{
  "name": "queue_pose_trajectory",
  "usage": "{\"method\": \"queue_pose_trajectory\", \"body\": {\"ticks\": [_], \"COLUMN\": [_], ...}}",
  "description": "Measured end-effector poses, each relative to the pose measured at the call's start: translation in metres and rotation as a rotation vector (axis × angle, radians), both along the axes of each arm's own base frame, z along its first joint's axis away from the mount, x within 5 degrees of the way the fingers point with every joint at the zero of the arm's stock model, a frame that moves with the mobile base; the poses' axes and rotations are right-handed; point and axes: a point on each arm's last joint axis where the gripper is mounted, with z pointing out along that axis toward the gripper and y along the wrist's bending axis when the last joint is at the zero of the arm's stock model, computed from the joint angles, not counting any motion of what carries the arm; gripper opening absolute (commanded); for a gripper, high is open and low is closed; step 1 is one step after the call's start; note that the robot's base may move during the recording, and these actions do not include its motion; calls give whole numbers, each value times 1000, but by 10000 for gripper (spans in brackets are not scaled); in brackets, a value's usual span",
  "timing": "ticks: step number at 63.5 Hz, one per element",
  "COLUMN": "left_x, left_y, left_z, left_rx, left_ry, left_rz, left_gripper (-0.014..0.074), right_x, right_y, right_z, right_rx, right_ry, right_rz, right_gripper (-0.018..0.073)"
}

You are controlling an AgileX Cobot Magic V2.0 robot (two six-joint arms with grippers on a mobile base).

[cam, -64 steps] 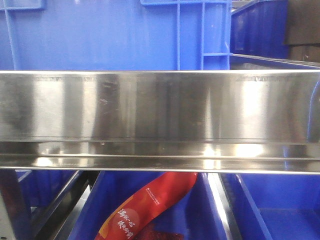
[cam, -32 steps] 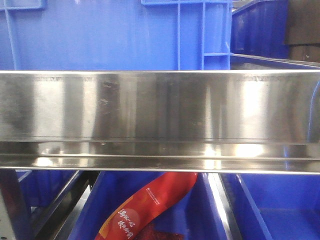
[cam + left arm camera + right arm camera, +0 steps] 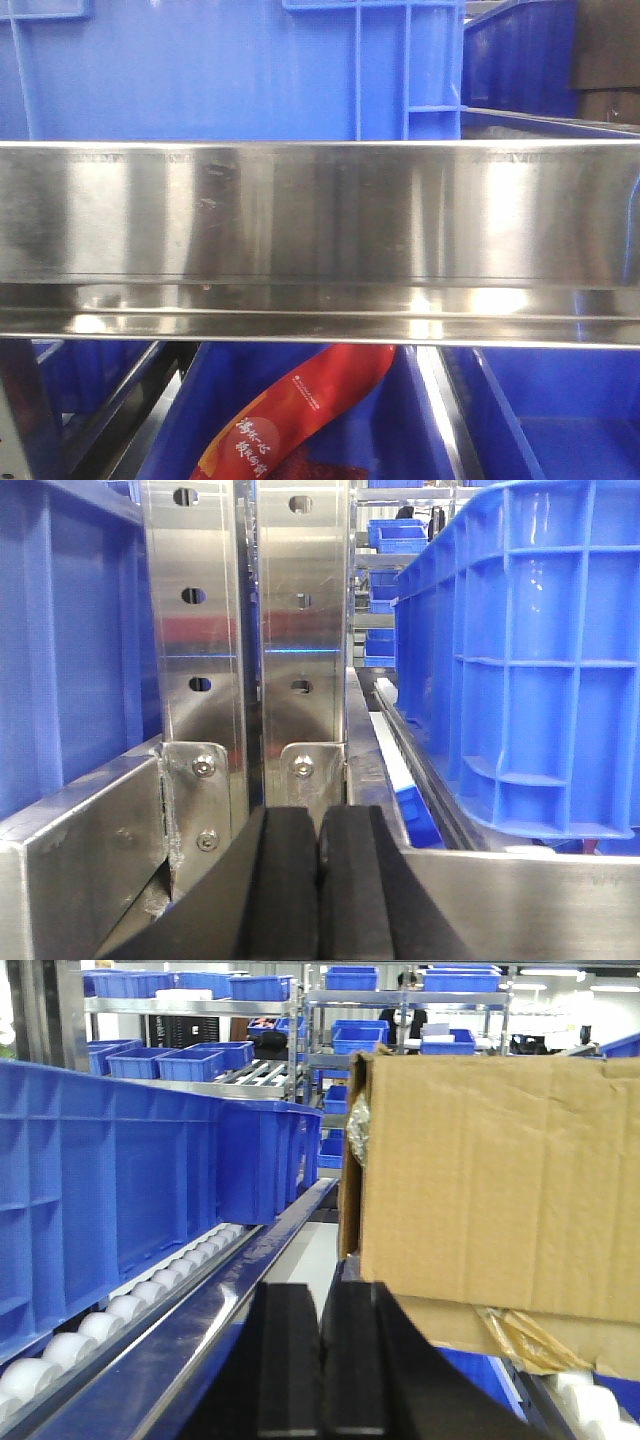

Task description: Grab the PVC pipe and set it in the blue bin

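The PVC pipe is out of view in every frame. My left gripper (image 3: 319, 825) is shut with nothing between its black pads, and it points at the steel uprights (image 3: 300, 630) of a rack, with a blue bin (image 3: 530, 660) to its right. My right gripper (image 3: 321, 1300) is also shut and holds nothing. It hangs over a steel rail (image 3: 200, 1320) between a row of blue bins (image 3: 120, 1190) on the left and a cardboard box (image 3: 500, 1180) on the right. The front view shows neither gripper.
A wide steel shelf beam (image 3: 320, 240) fills the front view, with blue bins (image 3: 230, 70) above it and a red packet (image 3: 300, 410) in a blue bin below. White rollers (image 3: 90, 1325) run under the left bins. More racks with blue bins (image 3: 350, 980) stand behind.
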Motion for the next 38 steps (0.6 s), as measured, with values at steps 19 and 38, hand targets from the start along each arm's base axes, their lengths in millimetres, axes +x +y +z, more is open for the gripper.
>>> {"method": "queue_pose_trajectory", "body": {"ticks": [19,38], "left_x": [0,0], "left_y": [0,0], "left_z": [0,0], "left_rx": [0,0], "left_ry": [0,0], "left_rz": [0,0], "left_gripper": [-111,-111], "right_x": [3,6], "right_y": [-4,-5], "right_z": [-9,-21], "right_rx": [44,22], "right_ry": [-24,-11], "right_rz": [-31,-45], "right_gripper": [-154,-154]}}
